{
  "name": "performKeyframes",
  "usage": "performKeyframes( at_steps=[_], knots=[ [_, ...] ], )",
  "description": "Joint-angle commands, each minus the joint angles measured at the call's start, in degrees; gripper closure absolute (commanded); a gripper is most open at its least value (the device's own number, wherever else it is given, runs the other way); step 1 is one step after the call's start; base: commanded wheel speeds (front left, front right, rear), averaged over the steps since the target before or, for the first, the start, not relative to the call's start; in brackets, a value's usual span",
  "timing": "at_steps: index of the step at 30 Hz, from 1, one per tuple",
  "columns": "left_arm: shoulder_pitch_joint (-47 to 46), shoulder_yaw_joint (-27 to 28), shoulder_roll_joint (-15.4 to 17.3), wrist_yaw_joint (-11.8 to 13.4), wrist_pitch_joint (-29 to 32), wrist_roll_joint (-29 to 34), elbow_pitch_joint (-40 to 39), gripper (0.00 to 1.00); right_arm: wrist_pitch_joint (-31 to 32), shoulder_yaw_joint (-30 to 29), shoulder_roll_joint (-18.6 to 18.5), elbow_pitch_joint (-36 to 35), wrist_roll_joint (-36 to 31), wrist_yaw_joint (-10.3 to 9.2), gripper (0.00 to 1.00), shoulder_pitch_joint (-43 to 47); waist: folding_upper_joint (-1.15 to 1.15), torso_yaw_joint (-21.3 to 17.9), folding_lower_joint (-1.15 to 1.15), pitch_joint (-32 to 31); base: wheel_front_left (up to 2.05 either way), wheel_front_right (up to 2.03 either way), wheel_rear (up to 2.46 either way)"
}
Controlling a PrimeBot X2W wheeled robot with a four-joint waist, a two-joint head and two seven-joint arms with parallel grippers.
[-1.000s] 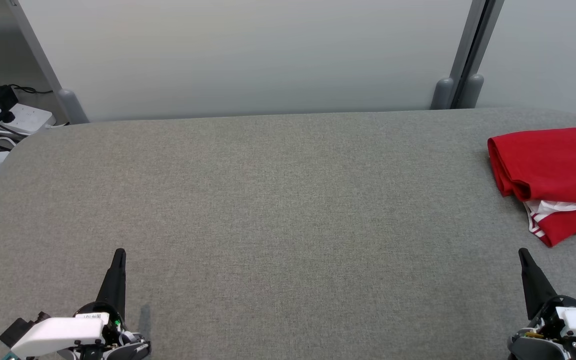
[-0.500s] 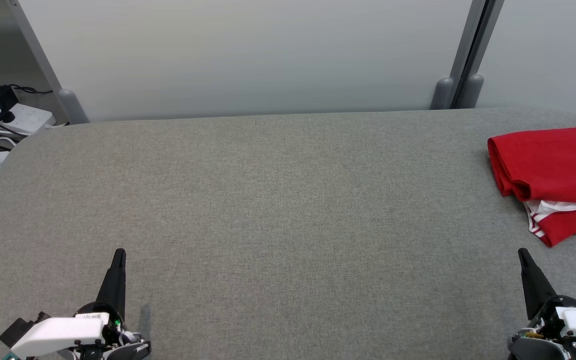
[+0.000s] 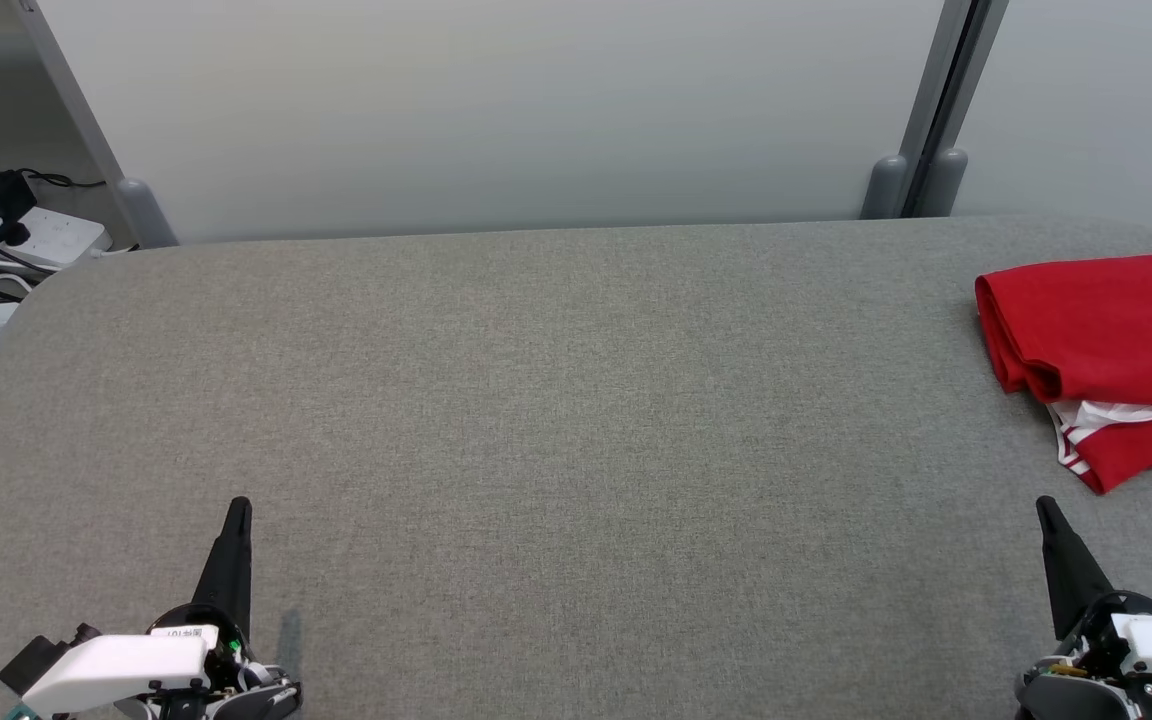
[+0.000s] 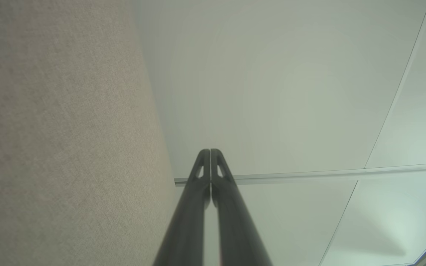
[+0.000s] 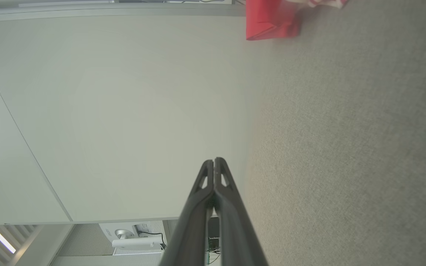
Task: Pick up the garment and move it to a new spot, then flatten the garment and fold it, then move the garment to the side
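- The left gripper's fingers (image 4: 192, 210) are pressed tip to tip with nothing between them. The left gripper (image 3: 237, 512) sits low at the near left of the grey table (image 3: 576, 400), pointing toward the far wall.
- Off the table's far left corner, a white power strip (image 3: 36, 235) with dark cables lies well away from the work.
- Between the two grippers stretches plain grey cloth surface.
- The right gripper (image 3: 1048, 515) sits at the near right, mirroring the left. The right wrist view shows its fingers closed together too, holding nothing.
- The red garment (image 3: 1106, 330) lies at the table's far right, partly cut off by the head view's edge. It is doubled over into a compact stack, with white striped trim peeking out on its near side. It lies beyond the right gripper and well apart from it.
- Over the last second nothing has shifted: both grippers and the garment sit exactly where they were.
- That stillness, with the garment folded and off to the side and both arms parked, suggests the task is finished or nearly so. No step seems to be in hand.
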Motion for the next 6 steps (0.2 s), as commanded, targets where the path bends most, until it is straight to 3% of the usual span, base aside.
performKeyframes(
  at_steps=[1, 6],
  knots=[
    [-3.16, 1.85, 1.03, -0.5, 0.42, -0.29, -1.28, 1.0, 0.43, 0.89, -0.64, -1.5, -0.45, 0.02, 1.0, -2.56, 0.0, 0.0, 0.0, 0.0, 0.0, 0.0, 0.0],
    [-3.16, 1.85, 1.03, -0.5, 0.42, -0.29, -1.28, 1.0, 0.44, 0.89, -0.63, -1.5, -0.45, 0.02, 1.0, -2.56, 0.0, 0.0, 0.0, 0.0, 0.0, 0.0, 0.0]
  ],
)
